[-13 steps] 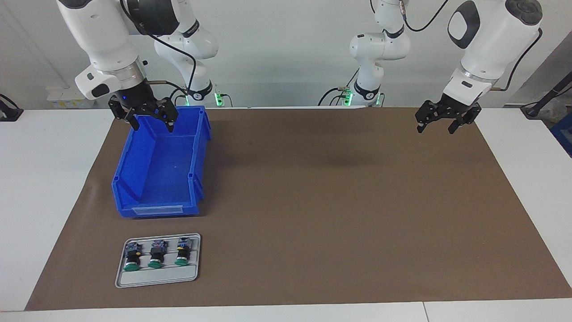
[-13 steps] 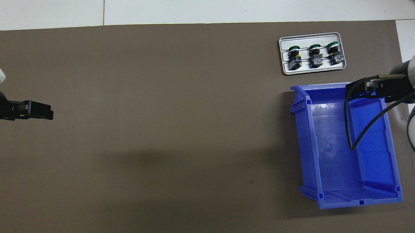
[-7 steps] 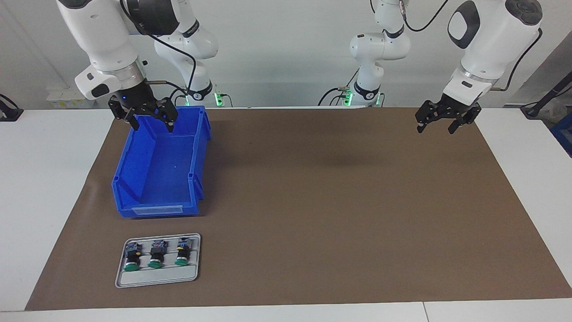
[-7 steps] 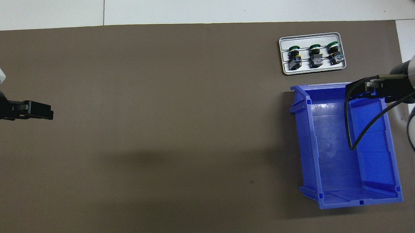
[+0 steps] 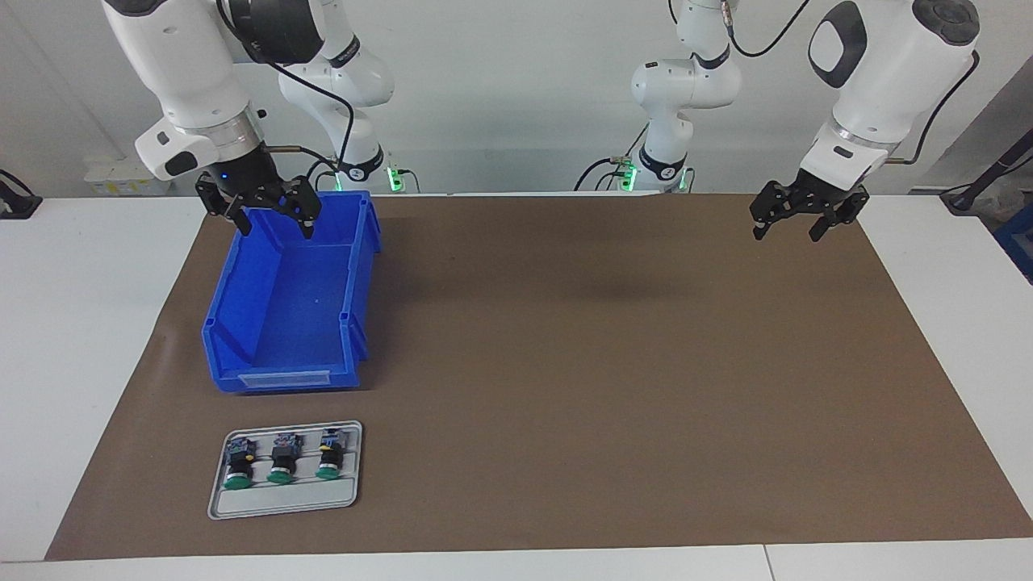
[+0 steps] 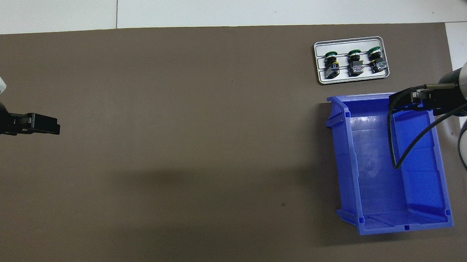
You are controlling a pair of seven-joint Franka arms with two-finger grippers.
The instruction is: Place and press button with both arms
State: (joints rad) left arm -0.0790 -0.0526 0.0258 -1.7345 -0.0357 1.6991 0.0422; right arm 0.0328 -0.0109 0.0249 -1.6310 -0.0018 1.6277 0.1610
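Three buttons [image 5: 281, 461] sit untouched in grey tray [image 5: 284, 506] near mat's corner; right gripper [image 5: 274, 219] spread wide, empty over blue bin [image 5: 242, 278]; left gripper [image 5: 787, 224] likewise over mat; risk: reaching tray, knocking bin.

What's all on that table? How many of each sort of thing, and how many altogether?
Green-capped buttons: 3
Grey tray holding them: 1
Blue bin: 1
Brown mat: 1
Robot claws, both up in the air and open: 2, right claw, left claw
Total: 8
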